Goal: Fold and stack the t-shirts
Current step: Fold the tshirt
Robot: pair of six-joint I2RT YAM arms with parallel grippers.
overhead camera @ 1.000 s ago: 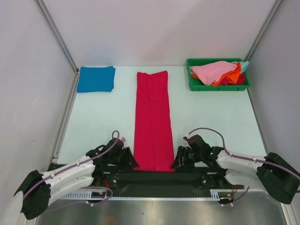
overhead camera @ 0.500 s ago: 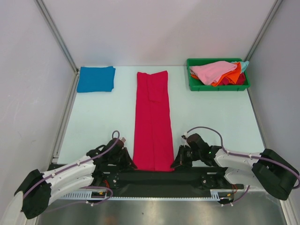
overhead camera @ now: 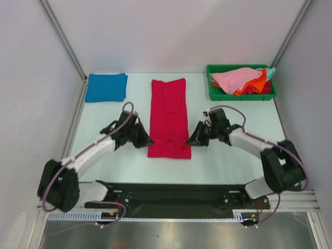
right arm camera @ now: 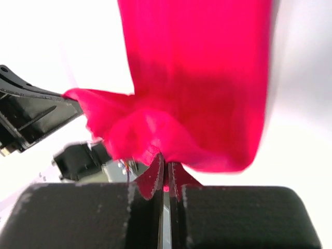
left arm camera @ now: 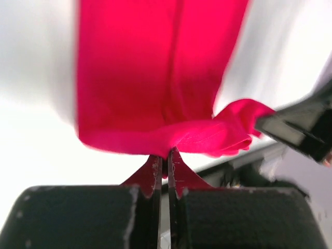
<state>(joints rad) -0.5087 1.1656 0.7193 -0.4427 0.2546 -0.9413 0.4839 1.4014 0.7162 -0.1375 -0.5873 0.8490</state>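
Observation:
The crimson t-shirt (overhead camera: 168, 111) lies as a long strip in the middle of the table, its near end lifted and doubled back. My left gripper (overhead camera: 147, 142) is shut on the near left corner of the cloth (left arm camera: 155, 98). My right gripper (overhead camera: 191, 141) is shut on the near right corner of the cloth (right arm camera: 202, 88). Both hold the hem above the table. A folded blue t-shirt (overhead camera: 106, 86) lies at the back left. Pink (overhead camera: 236, 79), orange (overhead camera: 255, 84) and light blue (overhead camera: 271, 72) t-shirts are piled in the bin.
The green plastic bin (overhead camera: 217, 95) stands at the back right. Metal frame posts (overhead camera: 65, 44) run up both back corners. A black base rail (overhead camera: 171, 193) runs along the near table edge.
Both grippers have carried the shirt's near hem from the table's near edge up and away toward the back, so the strip now looks much shorter.

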